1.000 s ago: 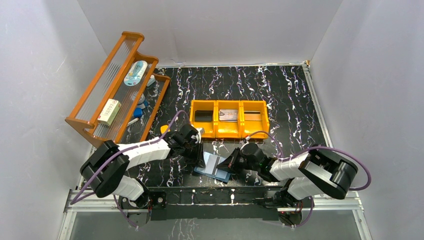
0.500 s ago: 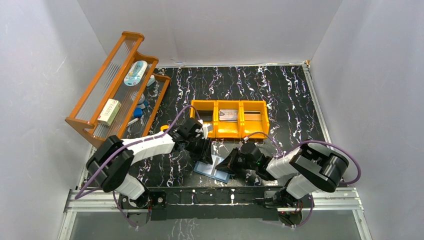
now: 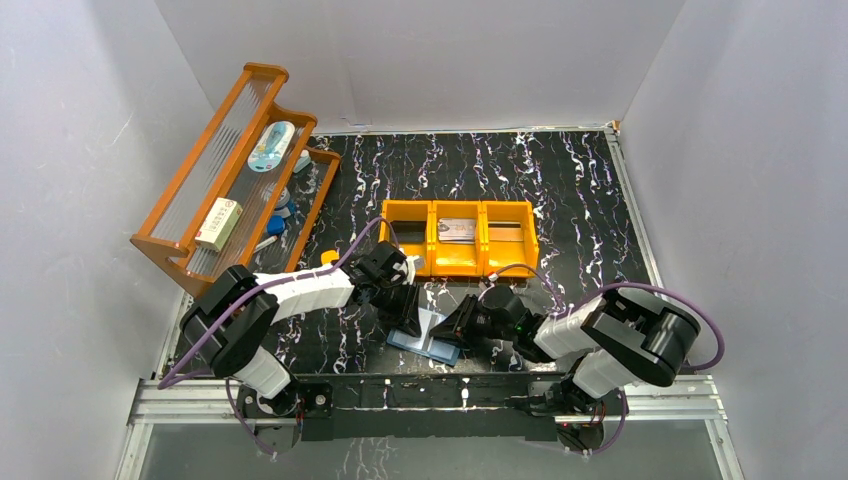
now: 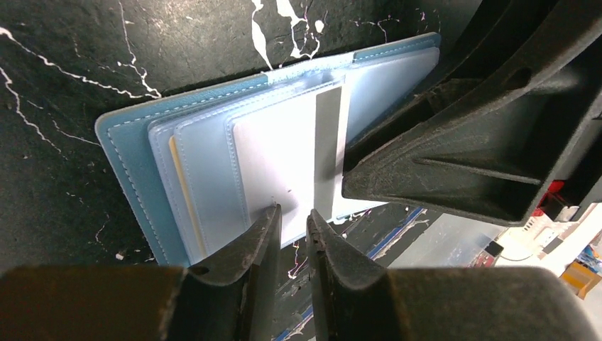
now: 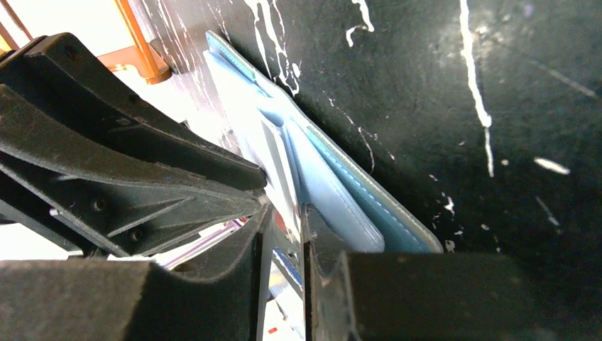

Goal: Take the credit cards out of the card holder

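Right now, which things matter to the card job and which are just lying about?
In the job: card holder, credit card inside it, left gripper, right gripper.
Lying about: wooden rack, orange bin.

My arms reach low, tips nearly touching. My left pincer (image 4: 292, 217) and right pincer (image 5: 284, 213) each show a thin gap.
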`<action>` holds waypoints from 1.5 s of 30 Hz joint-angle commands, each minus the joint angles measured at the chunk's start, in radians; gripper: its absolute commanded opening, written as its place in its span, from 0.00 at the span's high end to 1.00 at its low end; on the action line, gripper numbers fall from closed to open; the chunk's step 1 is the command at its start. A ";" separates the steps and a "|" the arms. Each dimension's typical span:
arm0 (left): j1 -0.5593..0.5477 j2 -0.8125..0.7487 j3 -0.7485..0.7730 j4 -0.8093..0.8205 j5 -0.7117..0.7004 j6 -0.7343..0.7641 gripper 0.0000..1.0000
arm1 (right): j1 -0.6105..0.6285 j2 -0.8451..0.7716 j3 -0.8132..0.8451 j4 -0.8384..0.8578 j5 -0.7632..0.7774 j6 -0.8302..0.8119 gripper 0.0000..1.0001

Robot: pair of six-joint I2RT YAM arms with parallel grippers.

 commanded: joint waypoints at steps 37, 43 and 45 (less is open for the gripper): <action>-0.004 -0.004 -0.027 -0.180 -0.297 0.006 0.85 | -0.039 0.006 0.045 -0.028 -0.061 -0.068 0.75; -0.005 -0.013 -0.034 -0.178 -0.306 -0.001 0.85 | -0.040 -0.018 -0.004 -0.016 -0.073 -0.052 1.00; -0.005 -0.014 -0.040 -0.178 -0.308 -0.002 0.85 | -0.044 -0.067 -0.032 -0.057 -0.047 -0.043 1.00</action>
